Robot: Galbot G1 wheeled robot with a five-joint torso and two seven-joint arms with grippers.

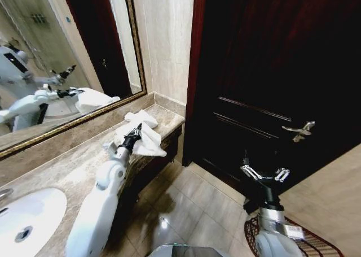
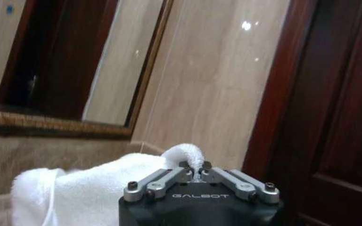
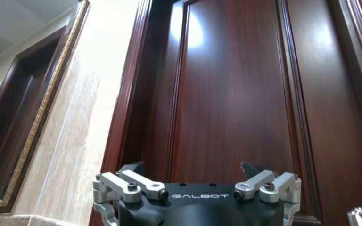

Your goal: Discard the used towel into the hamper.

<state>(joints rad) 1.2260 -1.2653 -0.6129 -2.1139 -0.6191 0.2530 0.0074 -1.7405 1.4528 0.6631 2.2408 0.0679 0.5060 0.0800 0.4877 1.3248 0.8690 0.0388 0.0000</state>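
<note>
White towel [image 1: 141, 134] crumpled on the marble counter; dark-red hamper [image 1: 316, 244] seemingly floor-level

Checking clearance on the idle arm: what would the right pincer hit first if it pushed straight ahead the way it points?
Most likely the dark wooden door. The open right pincer faces its panel with nothing between, though the gap is hard to judge.

Towel [image 1: 139, 134]: on the counter [image 1: 73, 166], at its far end before the mirror [image 1: 62, 59] — the left gripper [image 1: 135, 131] has its fingers [image 2: 187, 170] closed on a fold of it.
Sink [image 1: 25, 217]: set in the counter, well behind the left fingers, nearer the robot.
Door [image 1: 271, 70]: beyond the counter's end, ahead of the right gripper [image 1: 264, 172] — its fingers [image 3: 137, 181] are spread apart.
Hamper [image 1: 307, 243]: on the floor [image 1: 197, 200], below the right fingers.
</note>
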